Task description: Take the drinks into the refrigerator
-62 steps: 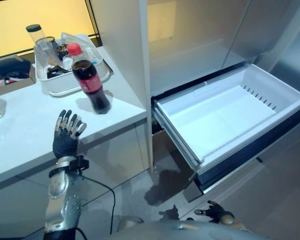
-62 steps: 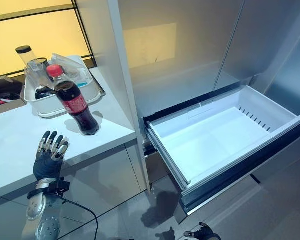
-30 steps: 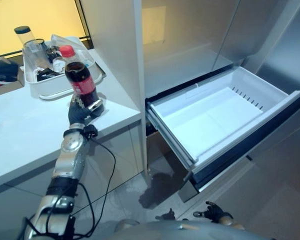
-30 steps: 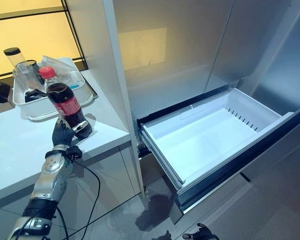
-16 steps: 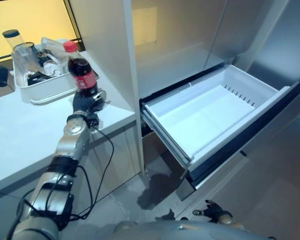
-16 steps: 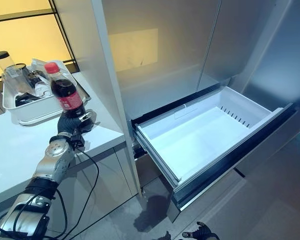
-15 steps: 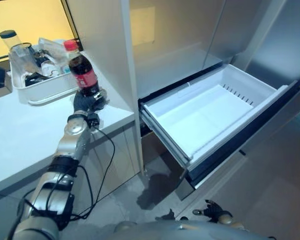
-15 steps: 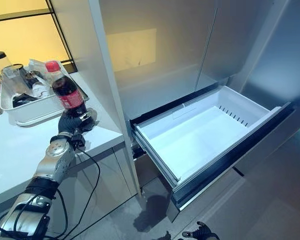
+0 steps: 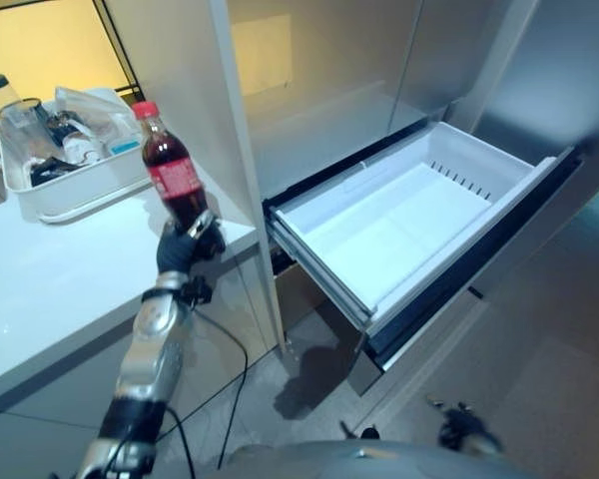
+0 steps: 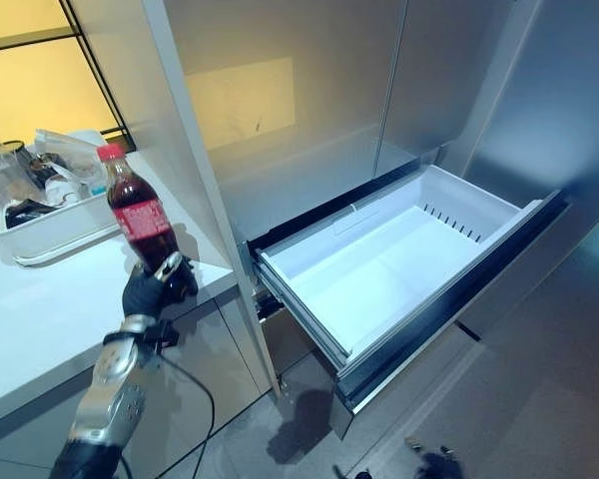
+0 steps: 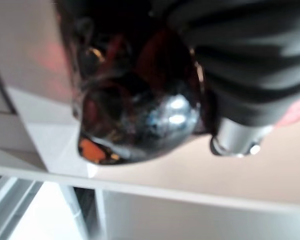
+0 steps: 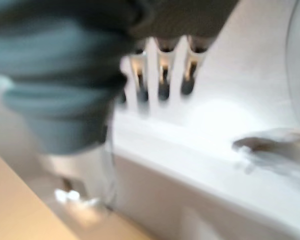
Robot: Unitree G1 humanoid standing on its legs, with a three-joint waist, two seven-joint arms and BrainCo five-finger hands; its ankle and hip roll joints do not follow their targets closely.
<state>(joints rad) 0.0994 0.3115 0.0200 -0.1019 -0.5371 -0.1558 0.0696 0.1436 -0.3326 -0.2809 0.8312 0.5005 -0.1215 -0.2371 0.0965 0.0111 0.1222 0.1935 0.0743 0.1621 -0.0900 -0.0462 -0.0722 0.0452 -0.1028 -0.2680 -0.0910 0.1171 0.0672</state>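
One refrigerator [image 9: 379, 60], its one white drawer [image 9: 399, 215] pulled out, nothing in it. One white counter [image 9: 50, 289] left of it. One white tray [image 9: 75, 190] of clutter at the counter's back edge. One cola bottle [image 9: 173, 180], red cap, upright on the counter's front right corner, left hand [image 9: 185, 244] curled round its base. Right hand [image 12: 162, 80] blurred, open and empty.

L hand [image 9: 187, 246] now gripping cola bottle [image 9: 172, 180], still on counter [image 9: 60, 269]
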